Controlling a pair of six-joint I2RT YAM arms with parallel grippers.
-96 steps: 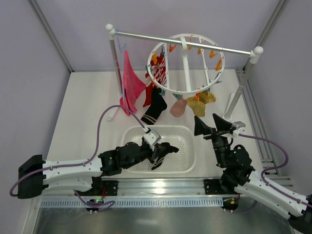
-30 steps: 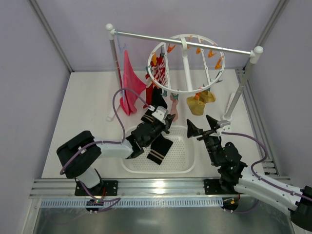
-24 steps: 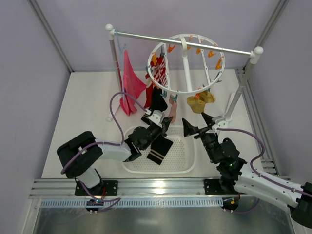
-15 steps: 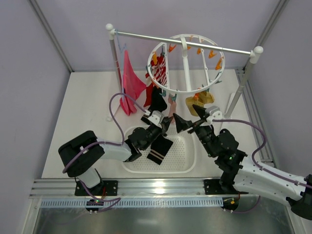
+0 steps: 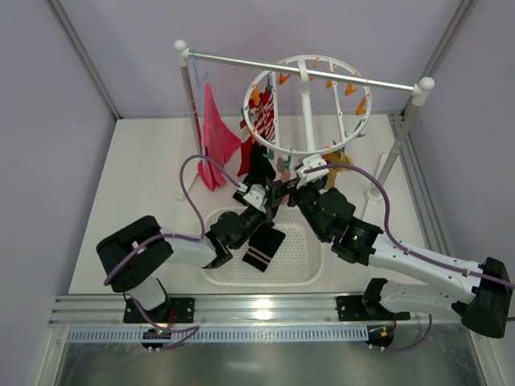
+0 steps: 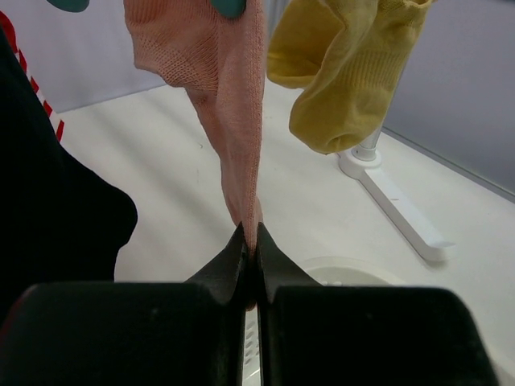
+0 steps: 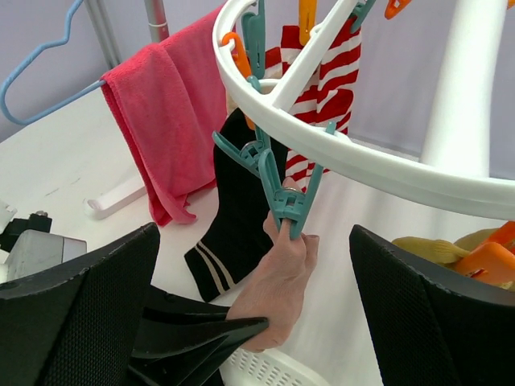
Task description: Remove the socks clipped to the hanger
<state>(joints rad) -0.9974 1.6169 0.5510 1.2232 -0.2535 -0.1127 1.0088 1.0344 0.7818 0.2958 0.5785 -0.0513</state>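
Observation:
The white ring hanger [image 5: 282, 149] [image 7: 378, 161] hangs from the rail. A pale pink sock [image 6: 233, 121] [image 7: 278, 289] hangs from its teal clip [image 7: 290, 205]. My left gripper [image 6: 251, 241] [image 5: 273, 197] is shut on that sock's lower end. My right gripper [image 7: 253, 241] [image 5: 302, 173] is open, one finger on each side of the clip and pink sock, touching neither. Also clipped on are a black sock [image 7: 233, 217], a red-and-white striped sock [image 7: 322, 80] and a mustard yellow sock [image 6: 346, 72]. Another black sock [image 5: 264, 245] lies in the basket.
A magenta cloth [image 5: 216, 137] on a blue wire hanger droops from the metal rail [image 5: 241, 61] left of the ring. The white perforated basket [image 5: 310, 269] sits under both grippers. The rack's right foot [image 6: 386, 193] rests on the table behind the yellow sock.
My right arm has swung left and forward from beside the basket up to the pink sock's clip, jaws still wide. The left gripper has moved up and closed on the pink sock.

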